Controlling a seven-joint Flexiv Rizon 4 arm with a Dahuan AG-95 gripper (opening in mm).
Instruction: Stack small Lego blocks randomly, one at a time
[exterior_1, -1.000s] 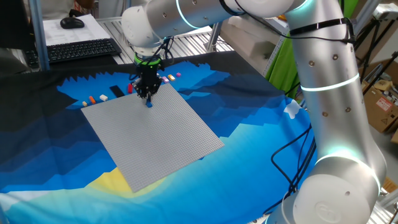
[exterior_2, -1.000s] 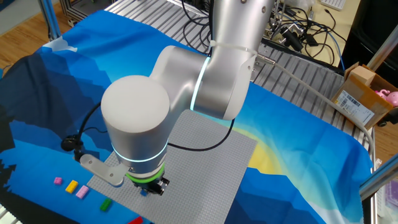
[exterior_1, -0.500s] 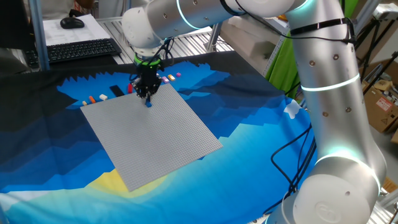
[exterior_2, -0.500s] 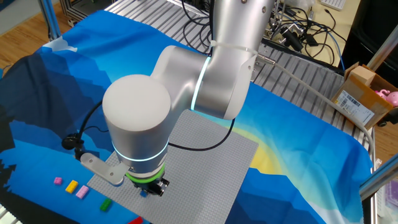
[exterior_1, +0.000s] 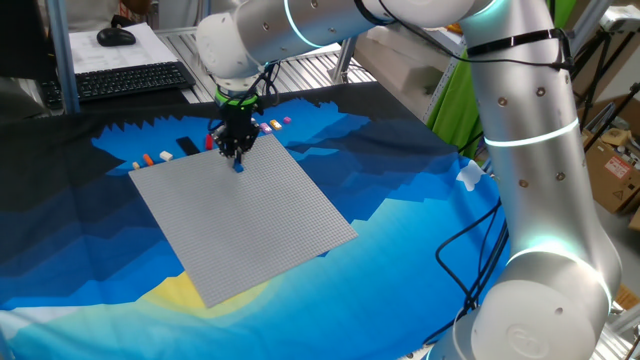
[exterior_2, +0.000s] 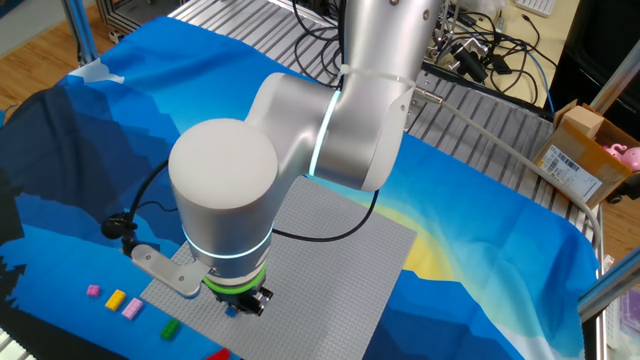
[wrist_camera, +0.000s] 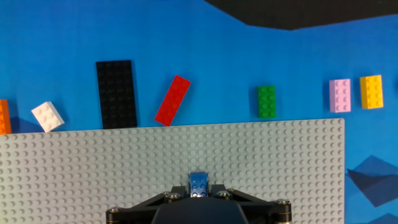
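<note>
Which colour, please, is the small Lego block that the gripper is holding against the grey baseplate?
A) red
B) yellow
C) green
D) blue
D: in the hand view a blue block sits between the fingers of the gripper on the grey baseplate, while the red block, green block and yellow block lie loose on the cloth beyond its edge.
</note>
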